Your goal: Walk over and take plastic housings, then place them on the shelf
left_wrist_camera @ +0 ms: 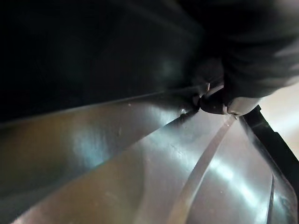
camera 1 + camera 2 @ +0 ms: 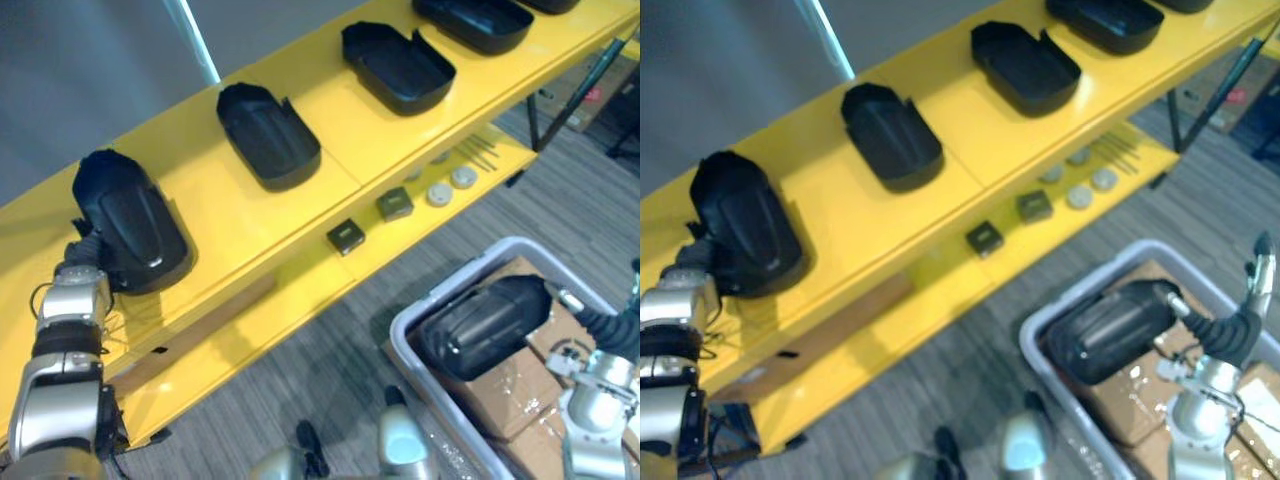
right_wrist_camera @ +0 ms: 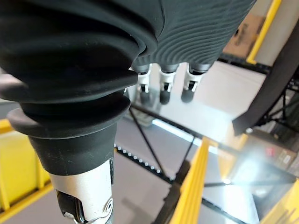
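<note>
Several black plastic housings lie in a row on the yellow shelf [image 2: 250, 215]. The leftmost housing [image 2: 130, 225] rests dome up on the top board, and my left hand [image 2: 82, 252] reaches against its near end with its fingers hidden behind it. In the left wrist view the housing's dark wall [image 1: 93, 51] is very close. Over the grey bin [image 2: 402, 330] at the lower right, my right hand [image 2: 610, 325] is beside the end of another black housing [image 2: 485, 325]. Its fingers [image 3: 161, 88] look open.
Open-side-up housings lie further along the shelf [image 2: 268, 135] [image 2: 398, 67] [image 2: 475, 22]. The lower board carries two small dark blocks [image 2: 346, 237] and round discs [image 2: 440, 193]. Cardboard boxes [image 2: 510, 395] sit in the bin. Grey carpet lies between shelf and bin.
</note>
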Controlling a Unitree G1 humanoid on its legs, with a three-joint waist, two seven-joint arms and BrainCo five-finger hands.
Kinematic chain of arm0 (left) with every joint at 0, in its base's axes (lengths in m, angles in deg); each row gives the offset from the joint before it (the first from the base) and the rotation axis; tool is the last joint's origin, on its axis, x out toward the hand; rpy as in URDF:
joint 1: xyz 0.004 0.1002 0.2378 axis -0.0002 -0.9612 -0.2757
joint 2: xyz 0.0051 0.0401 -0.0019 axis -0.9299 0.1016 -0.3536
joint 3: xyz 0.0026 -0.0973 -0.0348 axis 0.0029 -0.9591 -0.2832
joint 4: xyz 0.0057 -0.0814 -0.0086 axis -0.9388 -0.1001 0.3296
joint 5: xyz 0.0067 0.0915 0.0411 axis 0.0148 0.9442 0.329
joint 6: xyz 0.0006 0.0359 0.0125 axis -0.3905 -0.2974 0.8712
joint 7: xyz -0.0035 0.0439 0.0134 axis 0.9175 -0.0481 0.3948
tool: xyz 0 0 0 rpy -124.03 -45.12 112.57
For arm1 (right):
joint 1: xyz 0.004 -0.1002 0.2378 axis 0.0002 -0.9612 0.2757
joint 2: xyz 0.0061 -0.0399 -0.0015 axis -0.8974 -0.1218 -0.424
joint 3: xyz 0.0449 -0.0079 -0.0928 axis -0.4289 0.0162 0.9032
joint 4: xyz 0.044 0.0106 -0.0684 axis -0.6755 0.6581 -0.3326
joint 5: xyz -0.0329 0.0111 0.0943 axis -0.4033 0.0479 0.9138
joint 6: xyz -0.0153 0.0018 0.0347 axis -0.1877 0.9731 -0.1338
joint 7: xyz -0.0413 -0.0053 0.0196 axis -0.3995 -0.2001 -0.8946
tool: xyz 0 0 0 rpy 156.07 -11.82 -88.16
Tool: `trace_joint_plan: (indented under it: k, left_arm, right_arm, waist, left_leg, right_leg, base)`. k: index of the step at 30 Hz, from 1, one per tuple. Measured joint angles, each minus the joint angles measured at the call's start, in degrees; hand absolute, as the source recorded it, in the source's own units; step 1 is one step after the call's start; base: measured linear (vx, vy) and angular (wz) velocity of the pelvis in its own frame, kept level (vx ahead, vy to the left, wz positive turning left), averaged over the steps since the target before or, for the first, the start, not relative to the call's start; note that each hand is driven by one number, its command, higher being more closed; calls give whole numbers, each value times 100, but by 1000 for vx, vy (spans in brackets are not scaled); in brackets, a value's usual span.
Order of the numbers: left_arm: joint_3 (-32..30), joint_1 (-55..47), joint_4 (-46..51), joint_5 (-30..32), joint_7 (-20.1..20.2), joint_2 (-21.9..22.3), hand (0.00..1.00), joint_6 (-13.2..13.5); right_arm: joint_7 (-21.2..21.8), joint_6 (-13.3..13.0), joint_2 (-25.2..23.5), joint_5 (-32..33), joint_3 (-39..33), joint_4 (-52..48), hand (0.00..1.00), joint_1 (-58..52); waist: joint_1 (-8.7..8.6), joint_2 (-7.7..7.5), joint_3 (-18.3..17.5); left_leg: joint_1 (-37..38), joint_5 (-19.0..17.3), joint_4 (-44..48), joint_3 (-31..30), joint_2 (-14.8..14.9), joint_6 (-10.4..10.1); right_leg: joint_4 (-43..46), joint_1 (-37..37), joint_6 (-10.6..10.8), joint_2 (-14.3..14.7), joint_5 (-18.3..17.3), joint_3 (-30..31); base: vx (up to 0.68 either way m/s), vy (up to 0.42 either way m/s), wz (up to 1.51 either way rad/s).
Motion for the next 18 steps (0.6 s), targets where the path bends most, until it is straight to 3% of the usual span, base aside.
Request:
trace_joint_plan:
  k: [5, 6, 13, 17, 18]
  left_arm:
    - [-1, 50, -119, 248, 198, -230, 100, -63]
    - [-1, 51, -128, 248, 202, -242, 0, -74]
    - [0, 281, -241, 422, 86, -393, 0, -109]
    - [-1, 398, -244, 384, -309, -450, 0, -83]
    - [-3, 432, -244, 332, -563, -450, 0, -20]
  right_arm:
    - [2, 0, 5, 85, 12, 0, 0, 7]
    - [3, 1, 19, 85, 21, 0, 0, -6]
    - [3, 3, 177, 121, 245, 0, 0, -28]
    - [-1, 3, 192, 128, 242, 0, 0, -57]
    - [-4, 2, 192, 129, 242, -2, 0, -46]
  waist:
    - [-56, 6, 95]
    - [-61, 12, 110]
    - [-132, 18, 113]
    - [-145, 20, 114]
    - [-139, 20, 114]
  left_leg:
    - [-190, -34, 187, -6, 26, -6]
    - [-180, -34, 198, -3, 33, -5]
    - [-212, -70, 304, 8, 87, -14]
    - [-275, -99, 375, 19, 131, -26]
    - [-295, -104, 386, 34, 147, -21]
  right_leg:
    - [10, -100, 17, -2, -22, -7]
    - [29, -95, 17, 4, -21, -5]
    - [41, -87, 19, 48, -18, 0]
    - [36, -108, 11, 82, -12, 7]
    - [36, -134, 6, 96, -1, 16]
  base:
    - [-66, -19, 2]
    - [-35, -19, 1]
    - [-5, -5, -1]
    - [0, -3, -1]
    - [4, -15, -3]
